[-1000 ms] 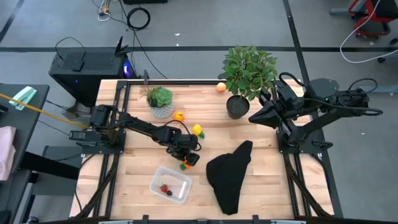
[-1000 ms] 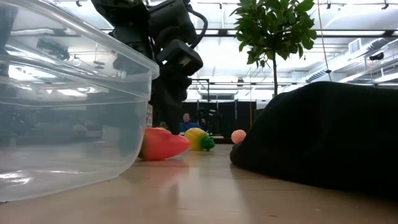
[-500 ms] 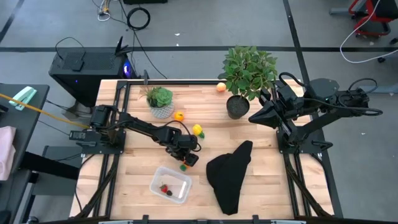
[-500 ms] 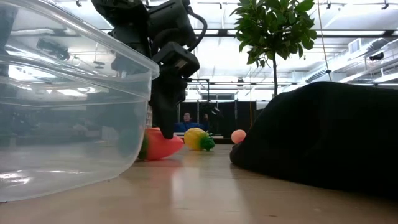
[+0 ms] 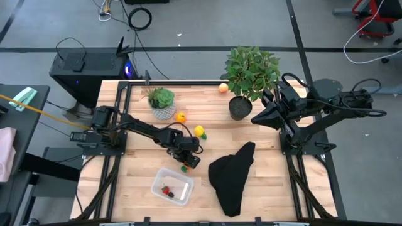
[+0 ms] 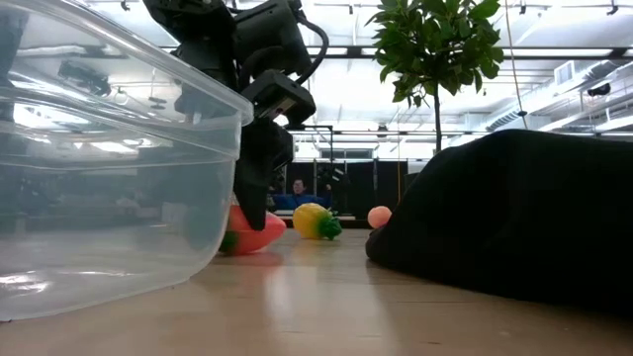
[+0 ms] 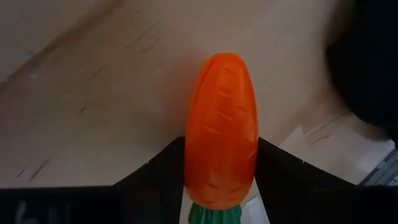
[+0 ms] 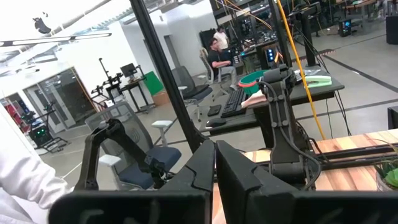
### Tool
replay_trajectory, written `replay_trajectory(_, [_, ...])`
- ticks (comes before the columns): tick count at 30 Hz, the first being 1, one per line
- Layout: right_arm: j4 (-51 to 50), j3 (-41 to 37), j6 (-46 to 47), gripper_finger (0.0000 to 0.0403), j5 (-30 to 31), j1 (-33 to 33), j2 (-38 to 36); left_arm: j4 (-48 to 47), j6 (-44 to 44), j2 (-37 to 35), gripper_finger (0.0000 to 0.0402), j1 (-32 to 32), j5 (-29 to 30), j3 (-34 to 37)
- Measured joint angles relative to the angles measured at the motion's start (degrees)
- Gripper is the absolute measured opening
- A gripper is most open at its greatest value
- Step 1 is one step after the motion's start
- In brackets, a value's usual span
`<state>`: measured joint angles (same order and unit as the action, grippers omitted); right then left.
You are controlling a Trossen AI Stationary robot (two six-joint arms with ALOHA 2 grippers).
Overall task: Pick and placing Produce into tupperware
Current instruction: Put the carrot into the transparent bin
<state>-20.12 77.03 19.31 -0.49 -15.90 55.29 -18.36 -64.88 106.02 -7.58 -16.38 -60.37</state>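
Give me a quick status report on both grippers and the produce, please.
Left gripper down at the table, fingers either side of orange toy carrot. Right gripper shut, parked high. Clear plastic container nearby, nothing blocking it.

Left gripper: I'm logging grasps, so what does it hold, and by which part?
The left gripper has its fingers on both sides of the toy carrot, near its green-topped end; a firm grip cannot be confirmed.

Grey floor [image 5: 201,25], office chairs [image 8: 180,87], desks [image 8: 292,93], bright ceiling lights.
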Motion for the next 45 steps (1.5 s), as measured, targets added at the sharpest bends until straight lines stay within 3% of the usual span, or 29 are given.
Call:
replay_trajectory(7, [-0.1,0.0,0.0,0.0023,0.0,0.0,0.0,1.4,2.5,-2.7,0.0202,1.0,-2.4,-4.5])
replay_trajectory(12, [-0.6,0.0,0.1,0.0023,0.0,0.0,0.0,-2.2,7.5,-5.4,0.0182,0.7,-5.1,-13.3])
replay_trajectory(17, [-1.1,0.0,0.2,0.0023,0.0,0.0,0.0,-19.5,15.9,-7.0,0.0172,-2.6,-7.2,-24.3])
replay_trajectory(22, [-1.5,0.0,0.4,0.0023,0.0,0.0,0.0,-39.4,22.5,-7.1,0.0193,-8.1,-5.1,-30.3])
replay_trajectory(26, [-1.6,0.0,0.2,0.0023,0.0,0.0,0.0,-44.9,24.9,-7.1,0.0189,-13.2,-0.4,-29.3])
replay_trajectory(34, [-1.7,0.0,0.2,0.0023,0.0,0.0,0.0,-44.1,31.8,-7.0,0.0179,-18.8,11.7,-23.5])
replay_trajectory(40, [-1.7,0.0,1.5,0.0023,0.0,0.0,0.0,-43.0,39.2,-7.0,0.0195,-20.7,12.6,-20.7])
replay_trajectory(45, [-1.7,0.0,1.7,0.0023,0.3,0.0,0.0,-41.1,48.6,-7.0,0.018,-22.3,13.5,-20.7])
